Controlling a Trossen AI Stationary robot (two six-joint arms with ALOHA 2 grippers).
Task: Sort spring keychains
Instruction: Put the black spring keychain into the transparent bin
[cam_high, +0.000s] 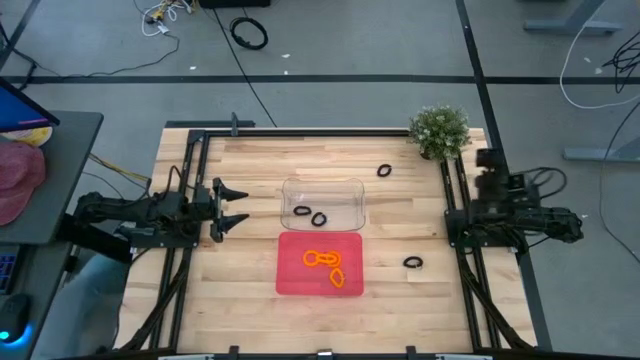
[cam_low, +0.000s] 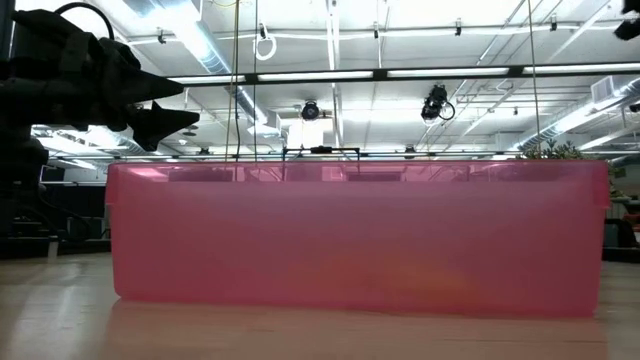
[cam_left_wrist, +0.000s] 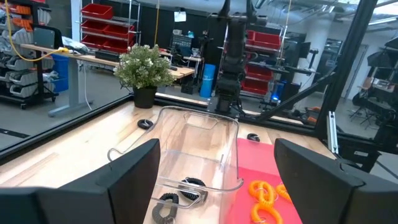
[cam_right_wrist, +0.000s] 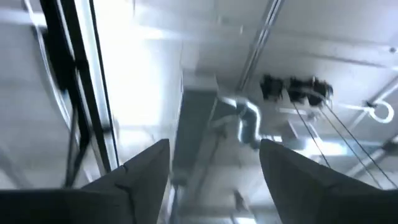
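Observation:
Three orange spring keychains (cam_high: 328, 267) lie in the red tray (cam_high: 290, 280); the left wrist view shows them (cam_left_wrist: 264, 193) too. Two black ones (cam_high: 310, 215) lie in the clear tray (cam_high: 345, 185), seen again in the left wrist view (cam_left_wrist: 186, 184). One black keychain (cam_high: 385, 171) rests on the table near the plant, and another (cam_high: 413, 263) lies right of the red tray. My left gripper (cam_high: 236, 207) hovers open, left of the clear tray, pointing at it (cam_left_wrist: 216, 146). My right gripper (cam_right_wrist: 214, 180) is open and points up at the ceiling, with its arm folded at the table's right edge (cam_high: 492, 175).
A potted plant (cam_high: 439, 130) stands at the far right corner. Black rails (cam_high: 455, 200) run along both sides of the table. In the low view the red tray (cam_low: 355, 240) fills the foreground. Bare wood lies near and far of the trays.

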